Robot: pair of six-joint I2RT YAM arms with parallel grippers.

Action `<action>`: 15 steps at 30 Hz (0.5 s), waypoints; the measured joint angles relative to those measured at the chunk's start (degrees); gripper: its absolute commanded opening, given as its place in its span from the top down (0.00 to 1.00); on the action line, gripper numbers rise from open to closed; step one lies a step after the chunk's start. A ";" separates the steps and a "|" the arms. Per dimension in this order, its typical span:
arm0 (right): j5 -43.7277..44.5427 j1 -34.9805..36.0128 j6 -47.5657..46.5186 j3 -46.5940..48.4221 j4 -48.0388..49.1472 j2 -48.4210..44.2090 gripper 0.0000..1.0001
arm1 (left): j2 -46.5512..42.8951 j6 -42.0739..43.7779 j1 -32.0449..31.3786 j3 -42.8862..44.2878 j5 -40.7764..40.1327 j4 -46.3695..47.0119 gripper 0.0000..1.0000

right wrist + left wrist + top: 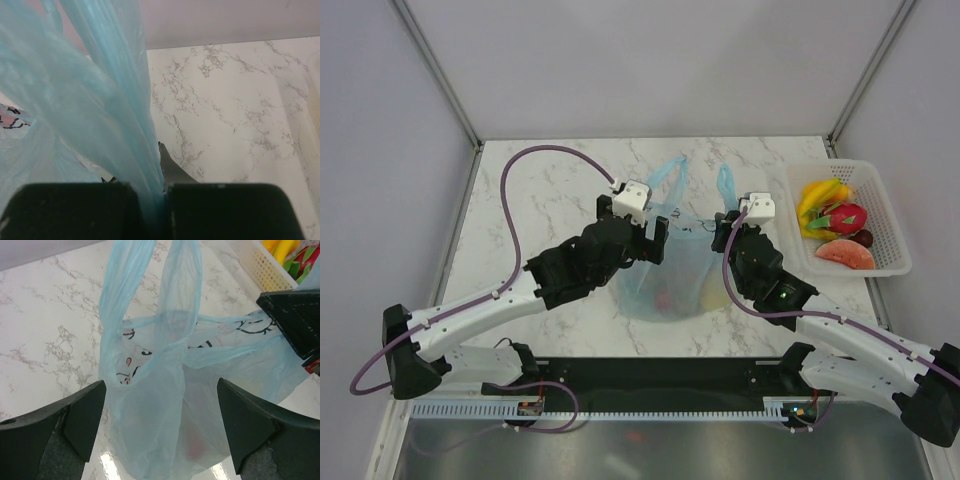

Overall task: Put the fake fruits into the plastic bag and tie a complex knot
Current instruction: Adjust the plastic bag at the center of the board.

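**Left jaws spread around the bag, right jaws pinching its film**

Your left gripper (161,385) has its fingers spread wide. The plastic bag (150,430) hangs between them, and neither finger grips it. Your right gripper (161,175) is pressed together on a strip of the bag's film, which rises from between its fingers.

The bag is thin, translucent and light blue, with two handle loops standing up and a white panel of pink and black doodles. It sits on the marble table (550,190) between your two grippers, just ahead of both.

The left wrist view shows you the doodle panel, a pinkish blur low inside the bag, and the right gripper's black body at the bag's far side. From above you see pink and yellow patches through the film, but you cannot tell which fruits they are.

The top view shows the white mesh basket (895,225), out to the right of your right gripper. It holds fake fruits (835,225): yellow bananas (820,195), a pink-red dragon fruit (847,217), a dark ball (863,238) and an orange-red slice (845,255). The right wrist view gives you mostly blue film and marble, with an edge of the doodle panel.
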 measured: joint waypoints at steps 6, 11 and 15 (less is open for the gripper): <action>-0.02 -0.11 0.13 0.11 -0.20 0.00 1.00 | 0.04 5.73 -0.17 -0.07 1.38 4.57 0.00; -0.02 -0.20 0.24 0.24 -0.37 -0.04 1.00 | 3.52 9.03 -0.20 2.01 1.22 4.46 0.00; -0.02 -0.20 0.26 0.46 -0.46 -0.04 1.00 | 7.56 12.41 -0.22 3.91 0.13 4.20 0.00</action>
